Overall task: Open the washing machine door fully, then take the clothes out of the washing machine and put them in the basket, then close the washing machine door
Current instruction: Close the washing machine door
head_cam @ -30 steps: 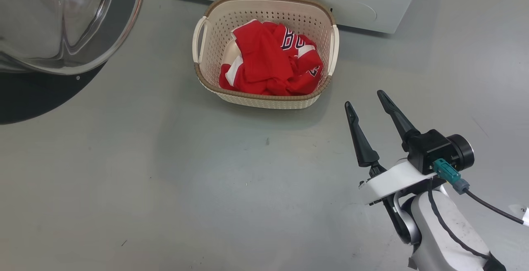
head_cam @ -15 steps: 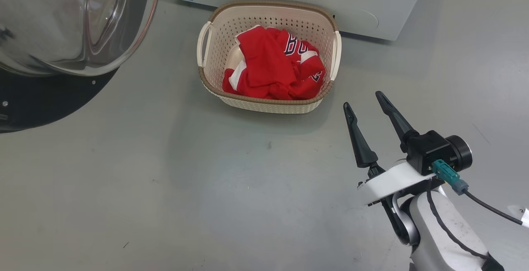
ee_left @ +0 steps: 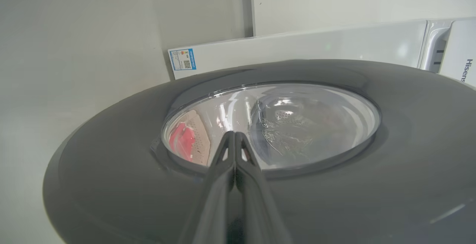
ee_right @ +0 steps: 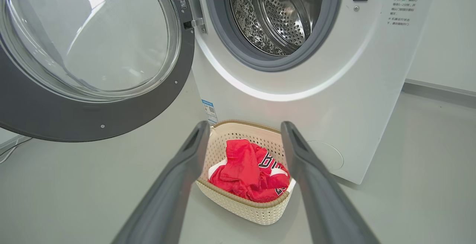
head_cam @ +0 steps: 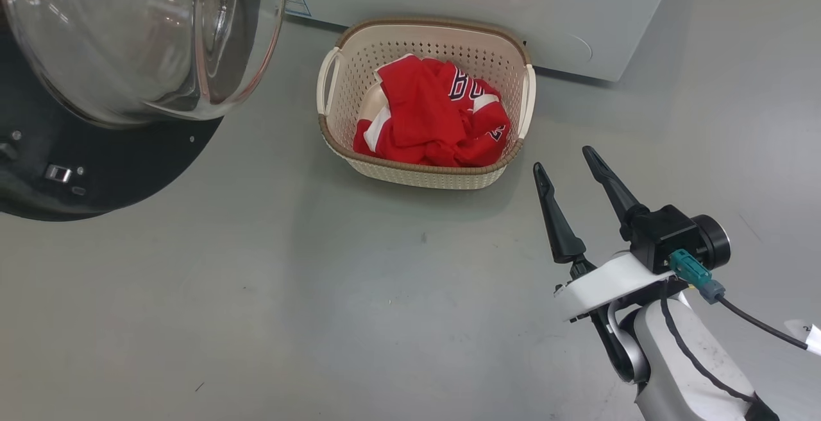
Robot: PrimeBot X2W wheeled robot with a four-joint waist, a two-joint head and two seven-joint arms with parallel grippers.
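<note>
Jaws on the left gripper (ee_left: 235, 137) are pressing tight together with nothing between them. They are pointing at the outer face of the door (ee_left: 334, 199), with the tips lying over the lower edge of its glass (ee_left: 297, 125); whether they are touching it I cannot tell. Jaws on the right gripper (head_cam: 564, 159) are standing wide apart and gripping nothing, hovering over the floor (head_cam: 321, 312) just right of the basket (head_cam: 423, 176).

The clothes (head_cam: 430, 119) are lying bunched inside the basket, which is sitting close against the foot of the washing machine (ee_right: 334, 69), below the opening. What shows of the drum (ee_right: 275, 17) is looking empty, and the door is hanging wide open on its hinge, so closing it seems to be the one step left.

Trouble is likely to be coming from the push itself. Two narrow fingertips are bearing on a smooth, rounded surface, so they may be sliding off sideways instead of driving the door round. A push that is too gentle may be leaving the door resting on the seal without latching. The right arm is also waiting near the basket and the opening, so any drift may be nudging the basket or putting those spread fingers in the door's path.
</note>
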